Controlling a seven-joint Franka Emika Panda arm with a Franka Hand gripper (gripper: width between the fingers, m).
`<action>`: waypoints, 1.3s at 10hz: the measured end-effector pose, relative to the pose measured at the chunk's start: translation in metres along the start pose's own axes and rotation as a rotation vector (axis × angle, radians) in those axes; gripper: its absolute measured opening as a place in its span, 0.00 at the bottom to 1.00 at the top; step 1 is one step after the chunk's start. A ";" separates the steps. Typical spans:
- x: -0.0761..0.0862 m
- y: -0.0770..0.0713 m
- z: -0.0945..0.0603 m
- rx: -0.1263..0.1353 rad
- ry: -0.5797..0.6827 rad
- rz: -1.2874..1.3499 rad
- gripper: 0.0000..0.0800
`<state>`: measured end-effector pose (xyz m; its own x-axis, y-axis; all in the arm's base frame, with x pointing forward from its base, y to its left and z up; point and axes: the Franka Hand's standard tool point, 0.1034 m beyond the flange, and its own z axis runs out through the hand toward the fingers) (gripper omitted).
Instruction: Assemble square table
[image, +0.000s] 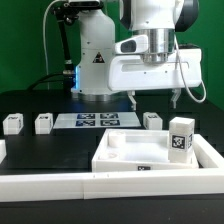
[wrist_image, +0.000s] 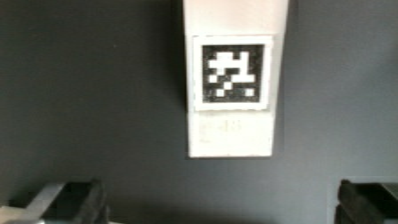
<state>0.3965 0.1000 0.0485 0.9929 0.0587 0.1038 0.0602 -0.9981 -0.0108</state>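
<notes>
Above black table (image: 35, 104), arm points straight down; gripper (image: 157, 98) wide open, empty, leg (wrist_image: 233, 80) lying below.

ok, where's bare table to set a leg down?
Free: the black table on the exterior view's left, bordered by two legs and the marker board behind, the front rail, and the square top. Crowded: exterior view's right, with the top, two more legs and the open tool overhead.

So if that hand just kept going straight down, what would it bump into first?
Probably the small white leg right below the open hand, or the black surface beside it; depth is unclear.
</notes>
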 end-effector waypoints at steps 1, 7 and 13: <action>0.000 0.010 0.001 0.008 -0.082 -0.015 0.81; -0.009 0.000 0.002 0.041 -0.479 0.037 0.81; -0.017 -0.005 0.014 0.017 -0.866 0.038 0.81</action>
<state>0.3810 0.1041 0.0324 0.7224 0.0247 -0.6910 0.0200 -0.9997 -0.0149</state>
